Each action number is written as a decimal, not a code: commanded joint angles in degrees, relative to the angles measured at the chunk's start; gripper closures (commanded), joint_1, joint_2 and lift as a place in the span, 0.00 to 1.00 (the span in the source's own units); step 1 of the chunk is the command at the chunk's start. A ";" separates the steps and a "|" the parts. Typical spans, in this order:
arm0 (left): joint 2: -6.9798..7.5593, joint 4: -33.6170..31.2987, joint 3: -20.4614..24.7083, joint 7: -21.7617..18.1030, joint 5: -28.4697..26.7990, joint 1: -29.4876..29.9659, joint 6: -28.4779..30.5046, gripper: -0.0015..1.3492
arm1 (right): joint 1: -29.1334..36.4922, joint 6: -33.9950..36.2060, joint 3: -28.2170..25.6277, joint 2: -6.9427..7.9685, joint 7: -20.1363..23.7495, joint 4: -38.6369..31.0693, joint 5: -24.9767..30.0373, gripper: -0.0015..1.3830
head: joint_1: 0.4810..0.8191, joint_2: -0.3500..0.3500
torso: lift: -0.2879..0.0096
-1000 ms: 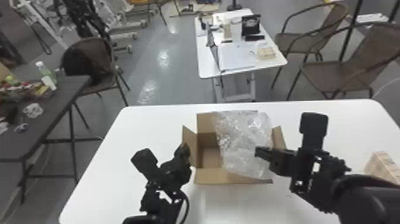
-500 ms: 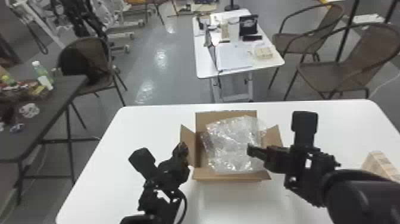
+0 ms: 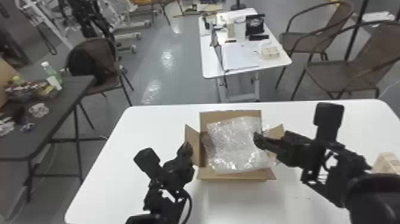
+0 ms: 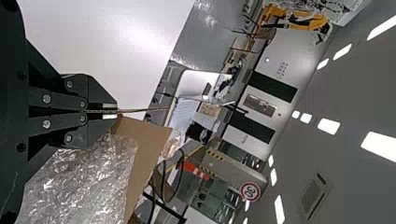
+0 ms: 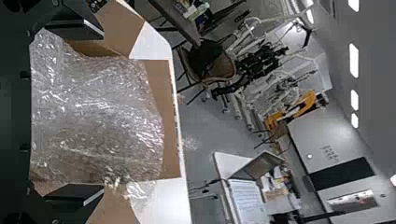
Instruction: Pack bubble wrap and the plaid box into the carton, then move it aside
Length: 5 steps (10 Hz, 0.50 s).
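In the head view the open carton (image 3: pixel 202 175) stands mid-table with its flaps spread. Clear bubble wrap (image 3: pixel 235 146) lies over its opening, covering most of the inside. My left gripper (image 3: pixel 187 146) is at the carton's left flap; in the left wrist view this gripper (image 4: pixel 109 111) is closed with the thin cardboard flap (image 4: pixel 144 110) pinched between its fingers. At the carton's right side is my right gripper (image 3: pixel 259 141), above the wrap's right edge. The right wrist view has the right gripper (image 5: pixel 93 109) with fingers wide apart and bubble wrap (image 5: pixel 102 112) spread beyond and between them.
A pale wood-coloured object (image 3: pixel 387 163) sits at the white table's (image 3: pixel 148 128) right side, near my right arm. Beyond the table are a smaller white table (image 3: pixel 211 67), chairs and, on the left, a dark table (image 3: pixel 65 98) with assorted items.
The bubble wrap has shifted left and sunk lower over the carton's opening. My right gripper has risen slightly, while the left one has stayed at the flap.
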 commanded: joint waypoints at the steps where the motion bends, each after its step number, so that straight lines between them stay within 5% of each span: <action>1: 0.25 0.00 0.33 0.00 0.50 0.11 -0.05 0.90 | 4.81 -4.69 -3.44 -2.81 4.13 -6.01 5.35 0.10 | 0.63 0.84 | 0.88; 3: 1.21 -0.18 0.60 0.00 1.20 0.37 -0.31 0.90 | 13.77 -9.18 -9.77 -3.43 7.82 -11.02 10.89 0.10 | 0.63 0.76 | 0.88; 5: 1.39 -0.18 1.21 0.00 1.55 0.90 -0.31 0.90 | 19.66 -18.84 -17.07 -2.02 15.56 -5.48 13.44 0.10 | 0.63 0.71 | 0.88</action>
